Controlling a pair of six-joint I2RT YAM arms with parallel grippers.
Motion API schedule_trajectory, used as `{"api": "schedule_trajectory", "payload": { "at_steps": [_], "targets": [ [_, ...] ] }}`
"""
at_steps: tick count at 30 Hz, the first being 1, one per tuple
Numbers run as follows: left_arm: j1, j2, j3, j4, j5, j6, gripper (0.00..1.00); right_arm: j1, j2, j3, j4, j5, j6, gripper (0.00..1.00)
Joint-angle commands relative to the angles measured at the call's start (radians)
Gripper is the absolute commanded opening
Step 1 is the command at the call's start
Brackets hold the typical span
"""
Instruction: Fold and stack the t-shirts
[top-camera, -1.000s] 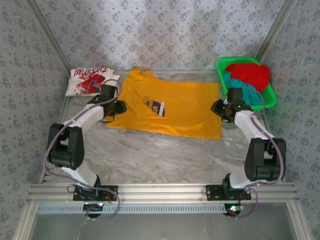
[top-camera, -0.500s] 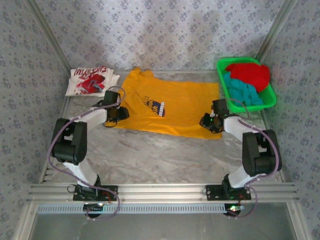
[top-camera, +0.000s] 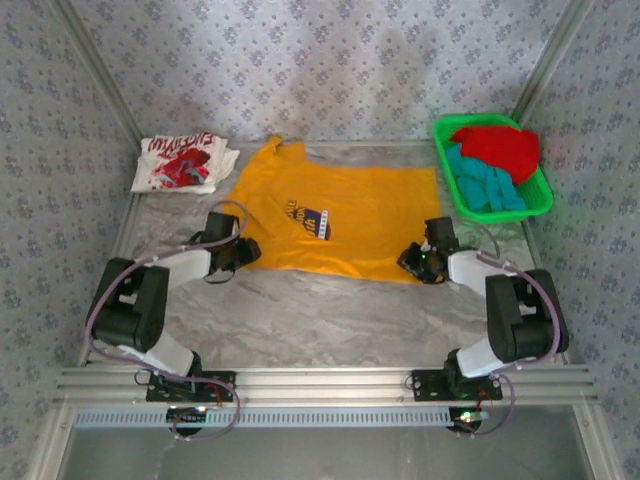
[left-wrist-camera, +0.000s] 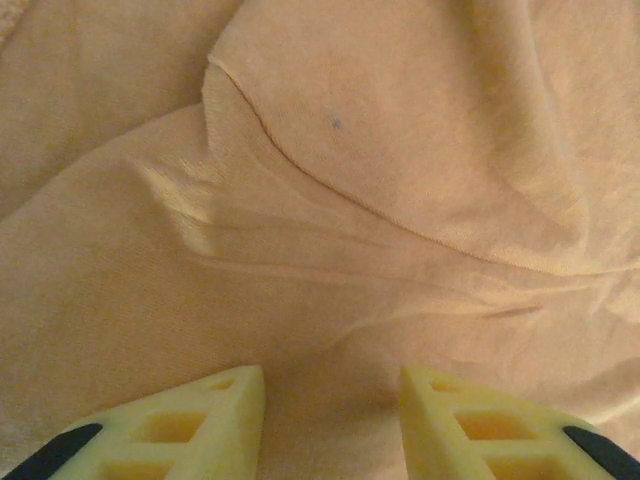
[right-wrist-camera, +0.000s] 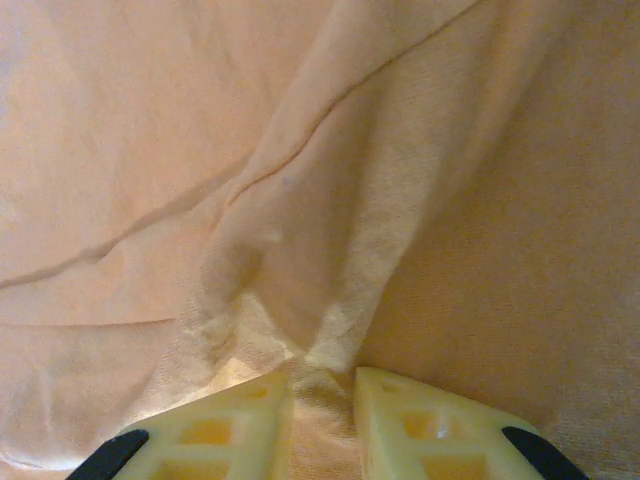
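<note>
Near table strip: bare table (top-camera: 320, 310) lies between the arm bases and the shirt's near edge, giving open room for drawing cloth back.
Left gripper (top-camera: 238, 252): low on the near-left corner of the yellow-orange tee (top-camera: 340, 215). In the wrist view (left-wrist-camera: 332, 385) the fingers stand part-way apart with cloth between them; whether they clamp it cannot be told.
Right gripper (top-camera: 415, 262): on the near-right corner, at the hem end. In the wrist view (right-wrist-camera: 322, 385) the fingers are drawn close on a gathered ridge of cloth, so it grips the tee.
Tee position: spread flat at table centre, print up.
Long axis: left to right, with the collar far-left and the hem right.
Governing relation: the whole tee lies beyond both grippers, one at each near corner, so the probable fold carries the near edge away toward the far edge.
Far-left limit: white tee (top-camera: 180, 163), folded, near the collar but apart.
Far-right limit: green basket (top-camera: 510, 212), just beside the hem, holding the red tee (top-camera: 497, 145) and teal tee (top-camera: 480, 182).
</note>
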Motion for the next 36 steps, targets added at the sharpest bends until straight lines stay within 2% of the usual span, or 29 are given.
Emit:
{"api": "schedule_trajectory", "payload": {
  "at_steps": [1,5,9,13,17,20,25,31,36],
  "targets": [
    [-0.024,-0.141,-0.102,-0.118,-0.027,-0.073,0.4,0.005,-0.09,-0.067,-0.079,0.016,0.064,0.26],
    [-0.047,-0.332,-0.156,-0.195,-0.077,-0.08,0.43,0.005,-0.227,-0.111,-0.147,0.065,0.067,0.27],
    [-0.045,-0.395,-0.065,-0.24,-0.126,-0.008,0.43,0.001,-0.255,-0.054,-0.181,0.086,0.011,0.28],
    [-0.03,-0.301,0.13,-0.228,-0.106,0.072,0.43,-0.007,-0.226,0.03,-0.163,0.075,-0.028,0.34],
    [-0.024,-0.118,0.313,-0.219,-0.054,0.127,0.43,-0.005,-0.163,0.102,-0.127,0.059,-0.036,0.36],
    [-0.024,-0.003,0.373,-0.208,-0.035,0.129,0.43,0.001,-0.114,0.142,-0.106,0.032,-0.031,0.38],
    [-0.021,0.081,0.355,-0.181,-0.038,0.101,0.43,0.009,-0.064,0.172,-0.106,0.034,-0.039,0.41],
    [-0.01,0.095,0.248,-0.095,-0.08,0.093,0.45,0.009,0.03,0.19,-0.115,0.022,-0.067,0.42],
    [-0.002,0.118,0.171,-0.061,-0.057,0.072,0.45,0.011,0.101,0.161,-0.065,-0.006,-0.067,0.43]
  ]
}}
